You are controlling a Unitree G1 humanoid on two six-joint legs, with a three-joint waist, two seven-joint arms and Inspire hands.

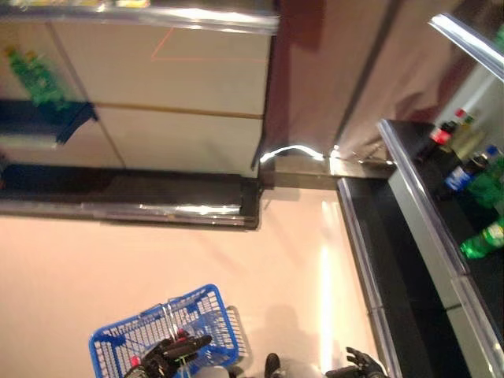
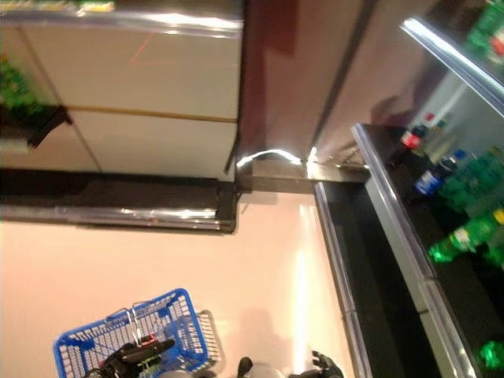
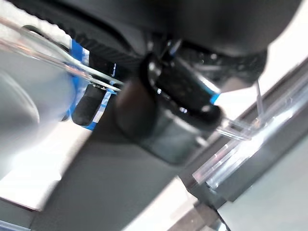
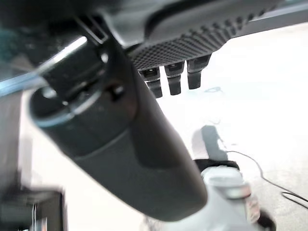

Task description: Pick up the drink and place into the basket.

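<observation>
In the left eye view the left hand (image 1: 169, 354) is low in the scene with its fingers curled round the metal handle of the blue basket (image 1: 205, 311), which hangs just beneath it above the pale floor (image 1: 157, 260). The right hand (image 1: 361, 364) is off to its side, holding nothing; the drinks stand well away from it on the dark shelf (image 1: 409, 169) ahead, a green bottle (image 1: 482, 239) standing nearest and darker bottles (image 1: 453, 179) further back. The right eye view shows the same layout, the right hand (image 2: 323, 365) far short of the shelf. In the left wrist view the handle runs as a bright rod past the gripping fingers (image 3: 91, 108). The right wrist view shows relaxed, straight fingers (image 4: 174, 79) over bare floor. The risk I see is reach: that standing bottle may tip when touched, and the basket may swing or tip while the body leans in.
</observation>
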